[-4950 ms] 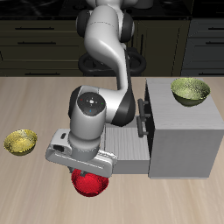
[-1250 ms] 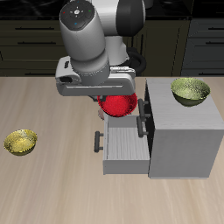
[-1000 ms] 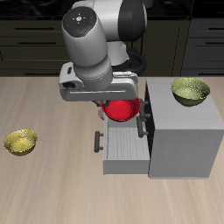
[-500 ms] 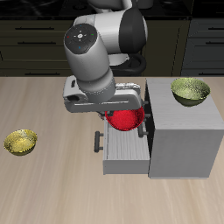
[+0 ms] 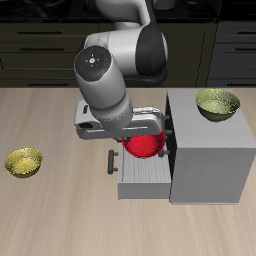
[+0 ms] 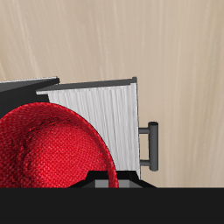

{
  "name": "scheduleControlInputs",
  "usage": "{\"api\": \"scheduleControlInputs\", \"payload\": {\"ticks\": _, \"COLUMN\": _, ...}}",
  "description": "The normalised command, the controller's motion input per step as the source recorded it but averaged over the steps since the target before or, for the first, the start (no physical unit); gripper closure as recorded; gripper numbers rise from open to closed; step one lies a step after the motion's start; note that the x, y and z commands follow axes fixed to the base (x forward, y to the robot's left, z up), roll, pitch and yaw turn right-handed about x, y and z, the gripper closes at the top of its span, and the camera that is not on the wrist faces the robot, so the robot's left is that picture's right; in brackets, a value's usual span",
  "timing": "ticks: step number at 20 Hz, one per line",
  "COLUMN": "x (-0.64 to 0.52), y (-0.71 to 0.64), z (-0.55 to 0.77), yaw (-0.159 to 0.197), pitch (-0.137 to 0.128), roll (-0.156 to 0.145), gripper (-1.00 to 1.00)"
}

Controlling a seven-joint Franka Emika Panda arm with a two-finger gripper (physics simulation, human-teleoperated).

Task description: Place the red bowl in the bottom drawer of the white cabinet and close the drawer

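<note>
A: Where is the red bowl [image 5: 146,146] sitting at this moment?

B: It is hanging under the hand [image 5: 141,136], over the open bottom drawer [image 5: 140,176] of the white cabinet [image 5: 212,150]. In the wrist view the red bowl [image 6: 54,145] is covering a large part of the bottom drawer [image 6: 112,109]. I cannot tell if it is touching the drawer floor.

A: Is the hand holding it?

B: The fingers are closing on the bowl's rim, so the hand is gripping it. The fingertips are showing just below the hand in the exterior view.

A: How is the drawer standing?

B: It is standing pulled out from the cabinet toward 9 o'clock in the exterior view, and its dark bar handle [image 5: 111,162] is pointing the same way.

A: What else is lying around?

B: One yellow-green bowl [image 5: 218,104] is resting on the cabinet's top. A second yellow-green bowl [image 5: 23,162] is lying on the desk [image 5: 50,215], well apart from the drawer, at 9 o'clock.
</note>
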Motion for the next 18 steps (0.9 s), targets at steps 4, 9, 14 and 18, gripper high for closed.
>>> {"api": "scheduleControlInputs", "payload": {"ticks": 4, "x": 0.02, "y": 0.23, "z": -0.19, "yaw": 0.035, "pitch": 0.043, "roll": 0.04, "gripper": 1.0}}
{"api": "scheduleControlInputs", "payload": {"ticks": 9, "x": 0.07, "y": 0.06, "z": -0.12, "yaw": 0.049, "pitch": 0.038, "roll": 0.004, "gripper": 1.0}}
{"api": "scheduleControlInputs", "payload": {"ticks": 14, "x": 0.08, "y": 0.06, "z": -0.14, "yaw": 0.054, "pitch": 0.05, "roll": 0.009, "gripper": 1.0}}
{"api": "scheduleControlInputs", "payload": {"ticks": 18, "x": 0.12, "y": 0.0, "z": -0.1, "yaw": 0.059, "pitch": 0.054, "roll": -0.015, "gripper": 1.0}}
